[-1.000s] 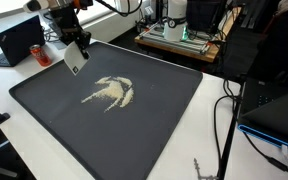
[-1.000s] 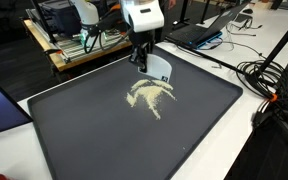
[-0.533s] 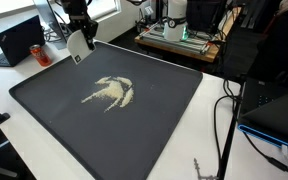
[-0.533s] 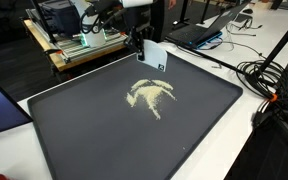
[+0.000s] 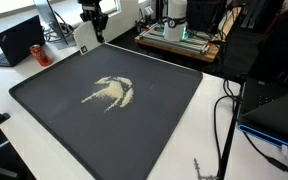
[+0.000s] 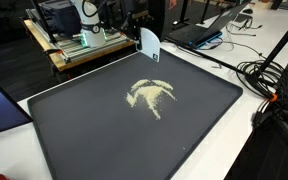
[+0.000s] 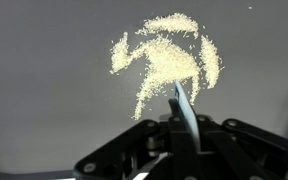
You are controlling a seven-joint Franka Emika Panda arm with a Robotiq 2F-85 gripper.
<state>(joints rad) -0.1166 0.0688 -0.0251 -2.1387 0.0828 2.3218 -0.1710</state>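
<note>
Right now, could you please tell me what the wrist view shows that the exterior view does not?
Only the wrist view: the flat card seen edge-on, clamped in the shut gripper. Only an exterior view: the card's broad face, plus a laptop, a red can and cables around the mat. Both: the pale grain pile lying on the dark mat.

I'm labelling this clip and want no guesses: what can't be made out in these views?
- End effector: the top edge cuts off its upper part in an exterior view.
- Card: edge-on in the wrist view, face hidden.
- Grains: too small to identify in any view.
- Mat: near side cut off by the bottom edge in both exterior views.
</note>
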